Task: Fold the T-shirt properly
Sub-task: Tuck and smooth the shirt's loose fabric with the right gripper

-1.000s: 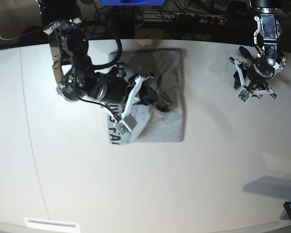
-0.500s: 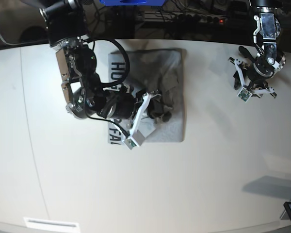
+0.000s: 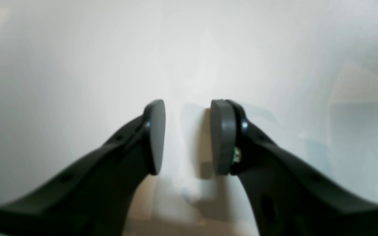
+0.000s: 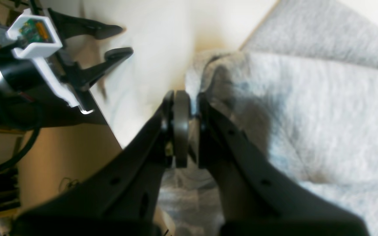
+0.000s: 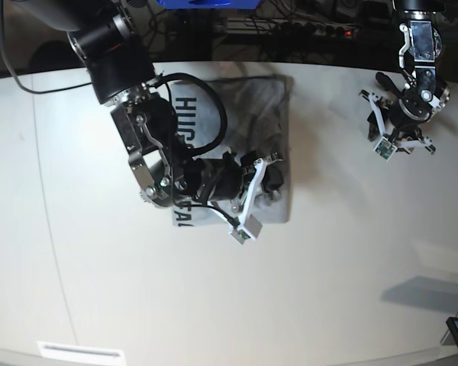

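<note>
On the T-shirt (image 5: 271,107), right tool (image 4: 189,131) pinches cloth

White table (image 5: 214,305) seen across base view. Blue object (image 5: 206,4) and dark cables (image 5: 290,30) seen behind far edge. White label (image 5: 80,351) near front edge.

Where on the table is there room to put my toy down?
The table is bare along the whole near side, below the T-shirt, and on the far left. A free strip also lies between shirt and left gripper. It is crowded where the right gripper pinches the shirt.
</note>
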You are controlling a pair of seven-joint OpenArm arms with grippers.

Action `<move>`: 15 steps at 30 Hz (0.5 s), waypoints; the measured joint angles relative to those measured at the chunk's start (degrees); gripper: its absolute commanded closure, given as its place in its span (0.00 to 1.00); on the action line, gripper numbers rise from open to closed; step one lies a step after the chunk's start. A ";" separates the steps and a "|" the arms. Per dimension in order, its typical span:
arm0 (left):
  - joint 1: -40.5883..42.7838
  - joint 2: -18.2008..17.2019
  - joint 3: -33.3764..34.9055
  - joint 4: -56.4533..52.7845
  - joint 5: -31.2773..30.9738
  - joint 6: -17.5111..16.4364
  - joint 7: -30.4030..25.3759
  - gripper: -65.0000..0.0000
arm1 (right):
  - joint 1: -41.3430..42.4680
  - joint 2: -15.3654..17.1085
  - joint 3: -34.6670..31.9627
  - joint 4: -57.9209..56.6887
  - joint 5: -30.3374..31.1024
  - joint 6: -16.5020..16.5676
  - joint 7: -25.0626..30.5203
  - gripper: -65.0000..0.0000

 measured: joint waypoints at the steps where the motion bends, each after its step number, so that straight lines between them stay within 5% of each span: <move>1: 0.00 0.07 0.00 0.00 0.04 0.00 0.00 0.64 | 0.24 0.04 0.02 -0.85 -0.33 -0.02 0.66 1.00; 15: -0.17 0.13 -0.09 -0.94 -0.42 0.04 -0.96 0.64 | 6.14 0.02 -0.11 -7.82 -0.09 0.04 2.73 1.00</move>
